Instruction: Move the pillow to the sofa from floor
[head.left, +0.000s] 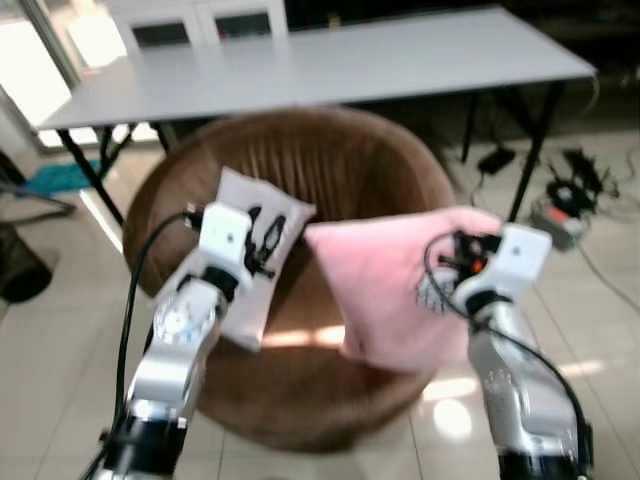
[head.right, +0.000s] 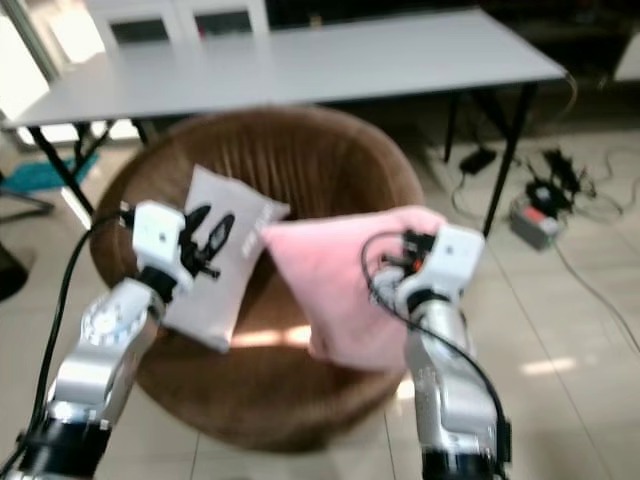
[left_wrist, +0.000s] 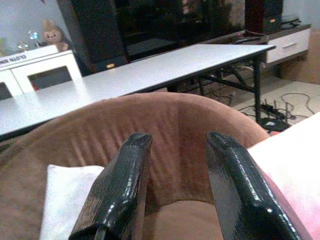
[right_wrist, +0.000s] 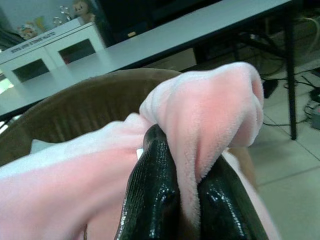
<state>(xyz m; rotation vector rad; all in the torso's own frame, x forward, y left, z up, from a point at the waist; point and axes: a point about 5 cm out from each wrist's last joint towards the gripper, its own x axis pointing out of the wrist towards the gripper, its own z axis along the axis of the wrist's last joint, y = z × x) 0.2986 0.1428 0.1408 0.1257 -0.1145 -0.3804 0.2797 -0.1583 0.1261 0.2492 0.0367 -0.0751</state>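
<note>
The pink pillow (head.left: 385, 290) was held over the round brown sofa (head.left: 330, 160), pinched tight by the right pincer (right_wrist: 187, 200); the left pincer (left_wrist: 175, 190) (fingers parted, empty) was raised beside a white cushion (head.left: 255, 265).

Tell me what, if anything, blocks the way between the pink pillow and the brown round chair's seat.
Nothing visible blocks it. The right gripper holds the soft pink pillow by a corner above the brown round chair. A white printed pillow leans against the chair's left inner wall, beside the open seat. The left gripper hovers open there.
</note>
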